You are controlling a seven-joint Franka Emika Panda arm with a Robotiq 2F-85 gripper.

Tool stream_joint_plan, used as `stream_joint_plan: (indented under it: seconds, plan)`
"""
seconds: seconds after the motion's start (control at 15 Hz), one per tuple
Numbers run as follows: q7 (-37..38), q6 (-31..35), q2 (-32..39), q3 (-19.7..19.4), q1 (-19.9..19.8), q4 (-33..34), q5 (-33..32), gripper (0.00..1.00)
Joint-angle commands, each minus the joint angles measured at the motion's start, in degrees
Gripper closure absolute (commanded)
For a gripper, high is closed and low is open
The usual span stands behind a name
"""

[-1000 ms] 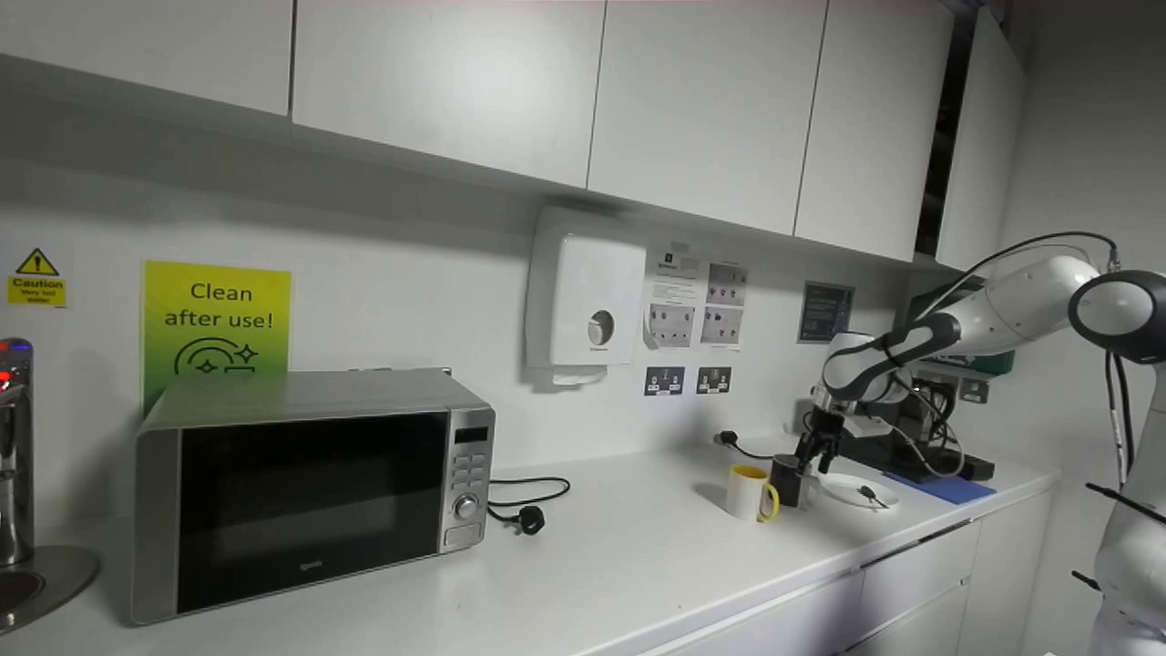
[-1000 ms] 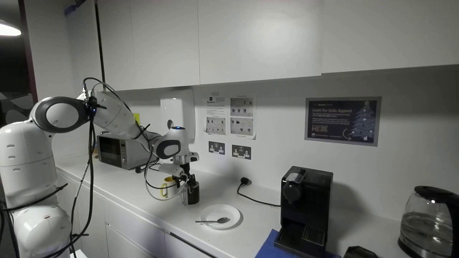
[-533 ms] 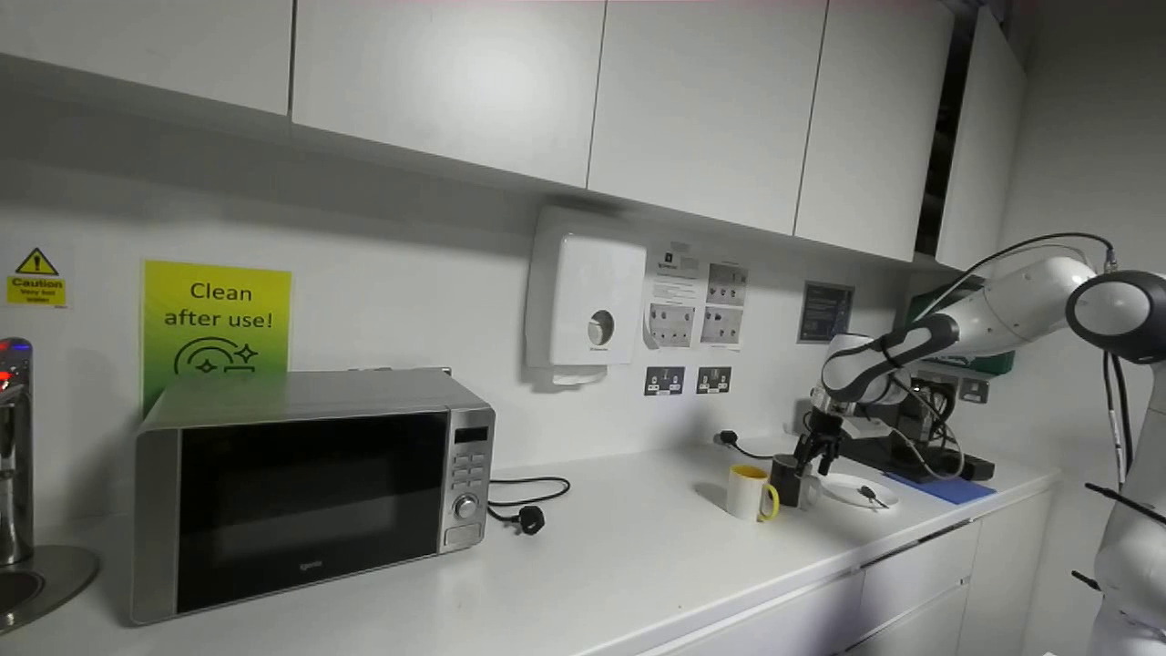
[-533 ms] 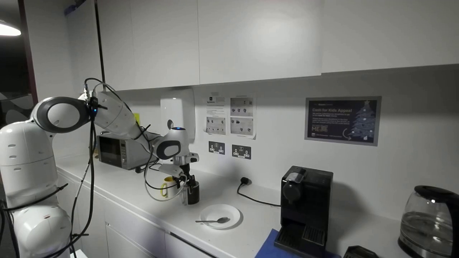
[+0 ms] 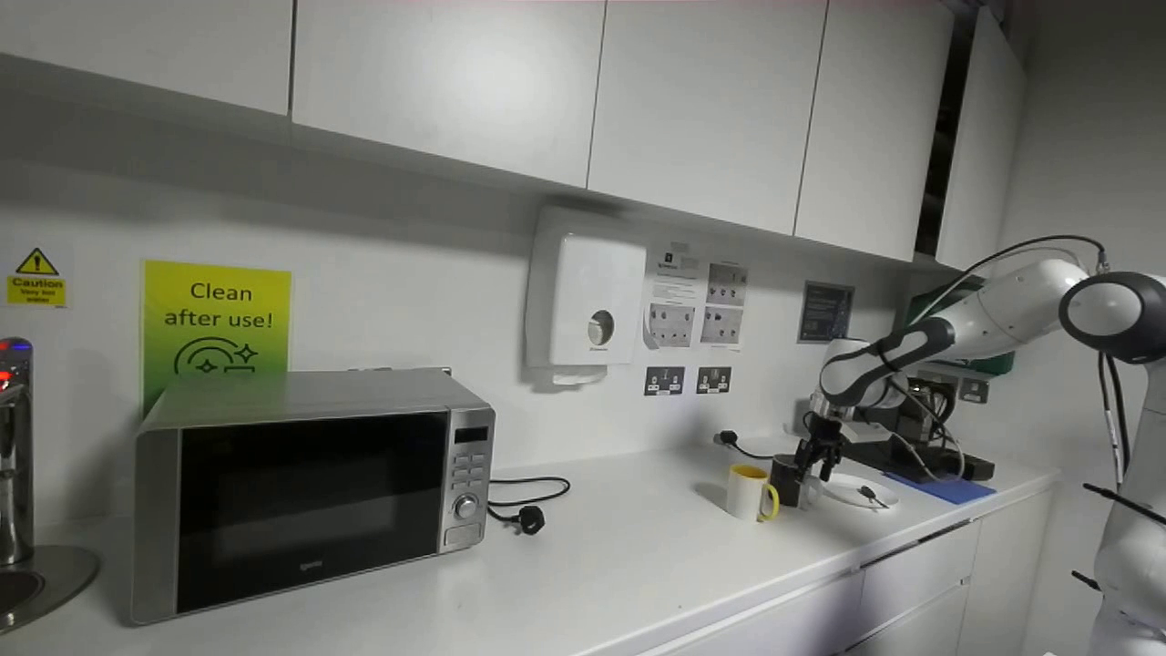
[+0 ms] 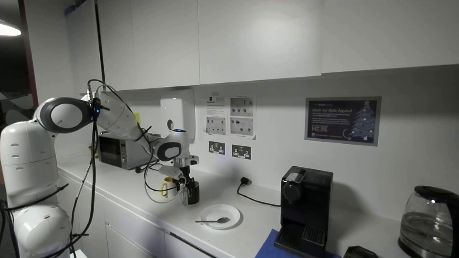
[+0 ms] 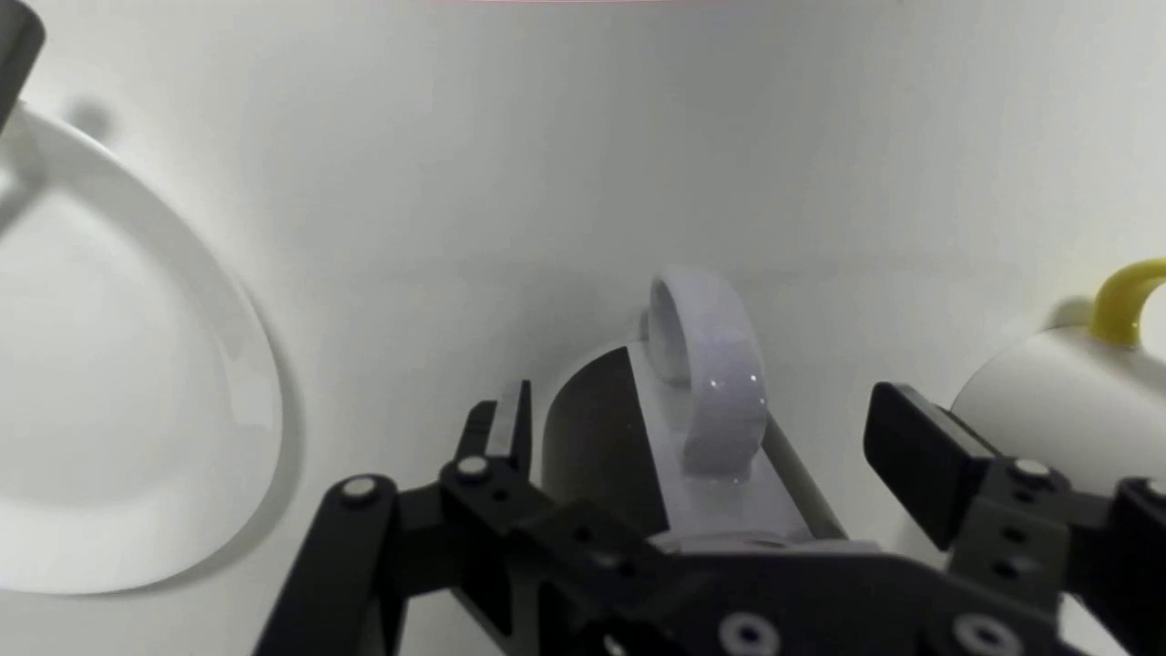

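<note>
My gripper [image 7: 701, 387] is open. In the wrist view its fingers stand on either side of a dark mug [image 7: 601, 437] with a white strip and a white handle [image 7: 724, 383]. I see a gap between each finger and the mug; the mug's top is hidden behind the gripper body. In both exterior views the gripper [image 5: 813, 469] [image 6: 184, 183] is low at the upright dark mug [image 5: 784, 483] [image 6: 194, 194]. A white mug [image 5: 745, 497] with a yellow inside and handle stands beside it. That white mug [image 7: 1048, 401] is close to one finger in the wrist view.
A white plate [image 6: 232, 212] with a spoon [image 6: 223, 220] lies on the other side of the dark mug. Beyond are a blue mat [image 6: 267, 247], a black coffee machine [image 6: 304, 204] and a glass jug [image 6: 426, 222]. A microwave [image 5: 310, 492] stands farther along the counter [image 5: 583, 583].
My arm has shifted slightly and the gripper has come down a little at the dark mug. The mugs, plate and spoon have not visibly moved.
</note>
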Motion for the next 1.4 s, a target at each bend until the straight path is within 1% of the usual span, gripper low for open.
stream_joint_plan:
  seconds: [0.0,0.07,0.13,0.2,0.27,0.33,0.47,0.6,0.67,0.8,0.87,1.0,1.13,1.33]
  plan:
    - [1.55,-1.92,1.45,0.86,-1.21,2.19,-1.74,0.0]
    - [1.61,-1.61,1.61,0.87,-1.2,2.31,-1.98,0.0]
    - [1.48,-1.21,1.69,0.87,-1.21,2.38,-2.04,0.25]
    - [1.43,-1.19,1.76,0.88,-1.21,2.5,-2.16,0.26]
    - [1.49,-1.11,1.79,0.88,-1.21,2.61,-2.31,0.32]
    - [1.57,-1.08,1.84,0.9,-1.2,2.76,-2.53,0.4]
    - [1.83,-0.94,1.5,1.01,-1.07,2.97,-3.67,0.54]
    - [2.05,-1.16,0.84,1.25,-0.89,3.16,-5.2,0.7]
    - [2.23,-1.63,0.32,1.43,-0.77,3.25,-5.9,0.8]
    - [2.39,-3.35,-0.68,1.82,-0.58,3.61,-6.38,0.95]
    - [2.3,-4.11,-1.16,2.01,-0.54,3.74,-6.37,1.0]
    - [1.88,-5.54,-1.89,2.4,-0.48,3.9,-6.62,0.95]
    - [1.65,-7.05,-2.57,2.8,-0.41,3.93,-6.99,0.95]
    - [4.61,-10.61,-3.76,3.33,-0.37,4.24,-10.14,0.95]
